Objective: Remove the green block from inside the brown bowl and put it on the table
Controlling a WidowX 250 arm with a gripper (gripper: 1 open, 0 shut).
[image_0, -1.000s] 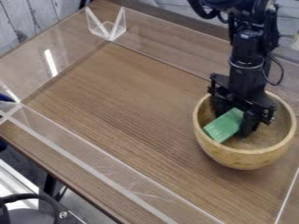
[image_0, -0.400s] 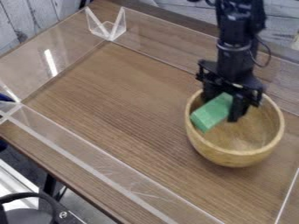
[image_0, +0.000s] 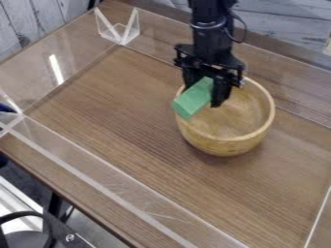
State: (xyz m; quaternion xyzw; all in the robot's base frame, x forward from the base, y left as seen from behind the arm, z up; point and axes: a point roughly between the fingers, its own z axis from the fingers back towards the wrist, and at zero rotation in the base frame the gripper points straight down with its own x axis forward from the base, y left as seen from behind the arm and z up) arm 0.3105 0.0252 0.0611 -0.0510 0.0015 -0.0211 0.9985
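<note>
The green block (image_0: 192,101) hangs tilted over the left rim of the brown bowl (image_0: 230,141), lifted clear of the bowl's floor. My gripper (image_0: 204,96) points straight down from a black arm and is shut on the green block, with dark fingers on either side of it. The bowl is a round tan wooden one, standing on the wood-grain table (image_0: 110,126) right of centre. Its inside shows nothing else.
Low clear acrylic walls (image_0: 77,170) edge the tabletop. A folded clear acrylic piece (image_0: 119,29) stands at the back left corner. Bare wood stretches to the left and front of the bowl.
The gripper has carried the green block up and to the left, from the bowl's bottom to above its left rim. The bowl itself has slid left across the table.
</note>
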